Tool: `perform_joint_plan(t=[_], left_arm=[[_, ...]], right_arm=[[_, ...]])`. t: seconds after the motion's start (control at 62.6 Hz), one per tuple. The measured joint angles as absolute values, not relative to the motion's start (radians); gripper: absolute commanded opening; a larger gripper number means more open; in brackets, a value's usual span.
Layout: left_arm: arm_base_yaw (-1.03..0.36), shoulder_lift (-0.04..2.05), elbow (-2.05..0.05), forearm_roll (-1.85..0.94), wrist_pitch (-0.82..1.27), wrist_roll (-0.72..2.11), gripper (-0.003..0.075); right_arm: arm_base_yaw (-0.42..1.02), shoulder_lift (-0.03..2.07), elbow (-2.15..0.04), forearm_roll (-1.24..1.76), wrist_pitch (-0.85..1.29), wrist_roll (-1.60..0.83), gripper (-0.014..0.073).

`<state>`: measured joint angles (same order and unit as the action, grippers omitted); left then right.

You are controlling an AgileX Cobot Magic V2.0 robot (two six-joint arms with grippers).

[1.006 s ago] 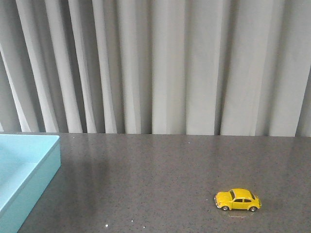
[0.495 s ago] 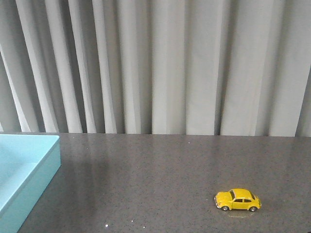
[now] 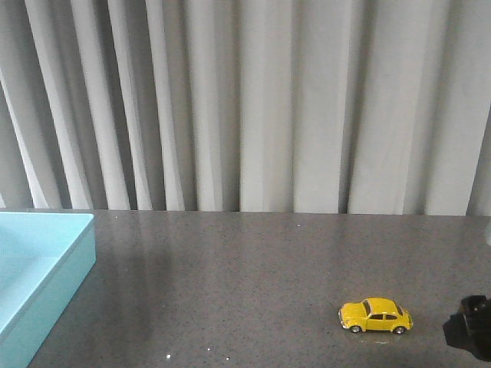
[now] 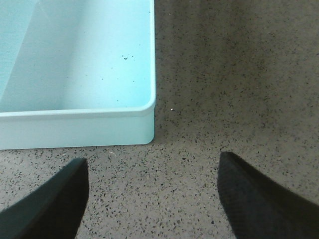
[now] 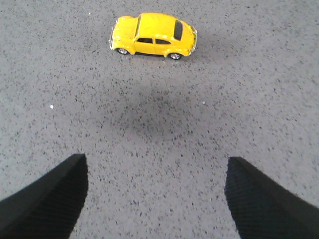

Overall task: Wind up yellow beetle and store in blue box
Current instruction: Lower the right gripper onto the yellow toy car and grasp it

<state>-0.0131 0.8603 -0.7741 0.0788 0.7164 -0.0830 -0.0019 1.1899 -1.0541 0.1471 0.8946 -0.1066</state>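
right wrist view: right hand spread apart near yellow beetle; left wrist view: left hand apart beside blue box.

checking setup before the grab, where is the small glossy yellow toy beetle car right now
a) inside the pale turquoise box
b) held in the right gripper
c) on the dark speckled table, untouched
c: the small glossy yellow toy beetle car stands on the dark speckled table, ahead of the open right gripper.

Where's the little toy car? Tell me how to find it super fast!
Look at the dark speckled table in front of the grey curtain; a big blue box sits at its left edge. Go to the near right side instead: the yellow beetle stands alone there on its wheels, tiny, glossy and rounded.
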Motion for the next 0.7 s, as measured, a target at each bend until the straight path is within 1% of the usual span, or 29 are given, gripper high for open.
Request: perform_joint_plan(t=[0.24, 0.495, 0.703], left_arm=[[-0.013, 0.86, -0.774, 0.079, 0.702, -0.083, 0.0505], [-0.013, 0.86, -0.774, 0.078, 0.703, -0.083, 0.0505], [-0.013, 0.86, -0.774, 0.078, 0.703, -0.083, 0.0505]], right_arm=[[0.086, 1.388, -1.219, 0.107, 0.913, -0.064, 0.0552], [0.092, 1.607, -1.396, 0.09, 0.946, -0.013, 0.0605], [0.092, 1.783, -1.553, 0.088, 0.992, -0.011, 0.0568]])
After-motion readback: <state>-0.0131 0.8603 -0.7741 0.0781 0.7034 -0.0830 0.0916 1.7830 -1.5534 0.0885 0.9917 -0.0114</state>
